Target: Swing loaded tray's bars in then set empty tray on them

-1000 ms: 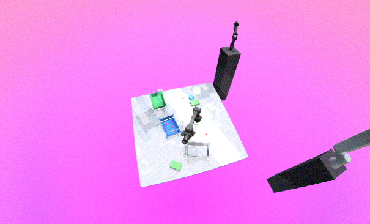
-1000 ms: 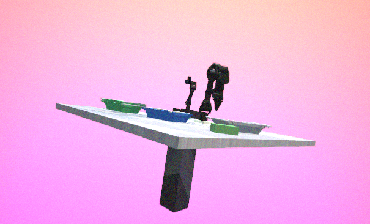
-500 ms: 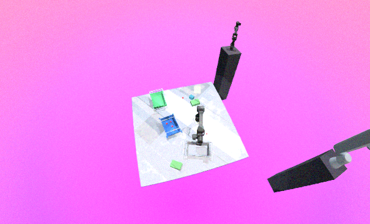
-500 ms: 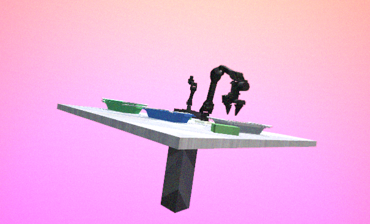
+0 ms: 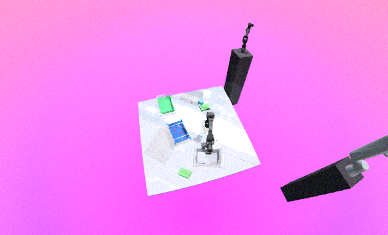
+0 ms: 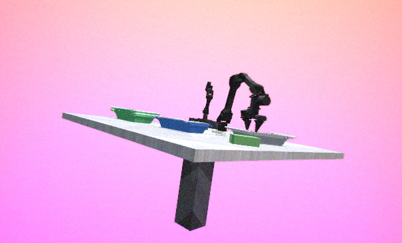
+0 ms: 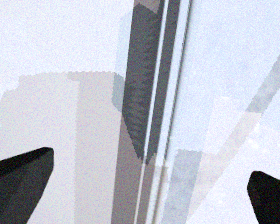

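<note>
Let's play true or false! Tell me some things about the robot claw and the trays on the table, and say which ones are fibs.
1. The gripper is wide open and holds nothing. True.
2. The gripper hangs over the blue tray. False: it hangs over the grey tray, at its near wall.
3. Small red blocks lie inside the blue tray. True.
4. The grey tray already sits on top of the blue tray. False: it lies on the table, apart from the blue one.
5. A green tray stands on the table beyond the blue tray. True.
</note>
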